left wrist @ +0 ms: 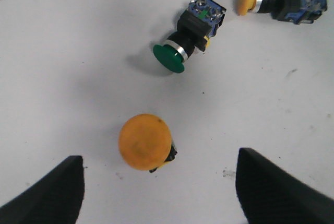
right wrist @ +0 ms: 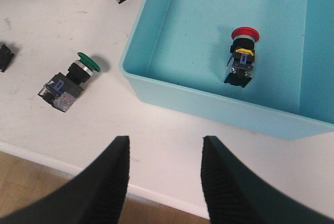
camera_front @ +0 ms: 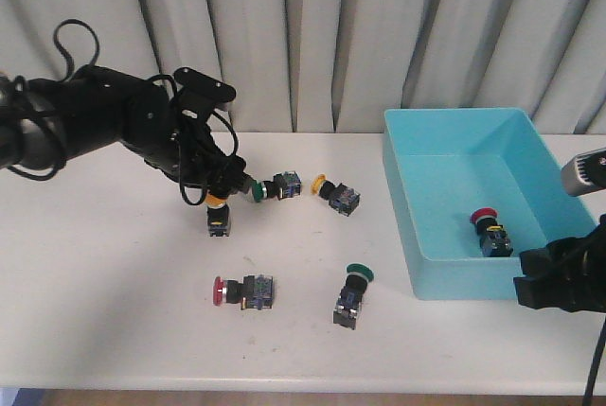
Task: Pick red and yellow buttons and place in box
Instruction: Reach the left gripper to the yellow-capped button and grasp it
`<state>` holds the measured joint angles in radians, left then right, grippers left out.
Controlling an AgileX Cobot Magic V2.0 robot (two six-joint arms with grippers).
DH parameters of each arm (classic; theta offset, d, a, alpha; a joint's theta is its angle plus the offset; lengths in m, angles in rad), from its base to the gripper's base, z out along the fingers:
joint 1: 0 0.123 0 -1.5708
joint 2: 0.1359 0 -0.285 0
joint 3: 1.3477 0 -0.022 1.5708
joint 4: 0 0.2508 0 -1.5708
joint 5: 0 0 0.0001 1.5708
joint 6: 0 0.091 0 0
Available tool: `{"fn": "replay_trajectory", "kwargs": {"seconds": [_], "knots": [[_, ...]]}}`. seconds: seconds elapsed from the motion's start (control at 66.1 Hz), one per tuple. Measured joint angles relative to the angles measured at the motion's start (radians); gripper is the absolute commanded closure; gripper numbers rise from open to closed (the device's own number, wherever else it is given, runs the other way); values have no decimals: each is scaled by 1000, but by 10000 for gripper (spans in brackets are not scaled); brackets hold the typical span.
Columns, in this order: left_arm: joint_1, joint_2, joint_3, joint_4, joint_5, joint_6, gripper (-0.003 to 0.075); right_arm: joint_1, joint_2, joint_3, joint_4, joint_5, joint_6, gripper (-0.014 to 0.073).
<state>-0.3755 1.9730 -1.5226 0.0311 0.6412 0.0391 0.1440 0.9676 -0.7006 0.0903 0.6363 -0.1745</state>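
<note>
1. Yellow button (left wrist: 144,141) stands upright on the desk (camera_front: 114,264), directly beneath our left gripper (left wrist: 159,192), whose jaws are spread wide.
2. We judge it light, rigid and top-heavy; the smooth domed cap may slip, so clamp the black body.
3. Our right gripper (right wrist: 164,182) hangs released beside the box (camera_front: 417,236), which holds 1 red button (camera_front: 490,232).

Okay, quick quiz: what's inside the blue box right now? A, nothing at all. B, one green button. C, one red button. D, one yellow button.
C: a single red-capped button lies on the floor of the box, seen in both the front and right wrist views; the yellow and green ones are all out on the table.
</note>
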Motion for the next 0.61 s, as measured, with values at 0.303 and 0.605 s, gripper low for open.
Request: {"fn": "replay_trajectory", "kwargs": {"seconds": [0.303, 0.605], "knots": [[0, 205, -158, 17, 41, -99, 208, 0, 0, 0, 0, 0, 0, 281], [7, 285, -201, 58, 88, -184, 236, 0, 0, 0, 0, 0, 0, 281]]}}
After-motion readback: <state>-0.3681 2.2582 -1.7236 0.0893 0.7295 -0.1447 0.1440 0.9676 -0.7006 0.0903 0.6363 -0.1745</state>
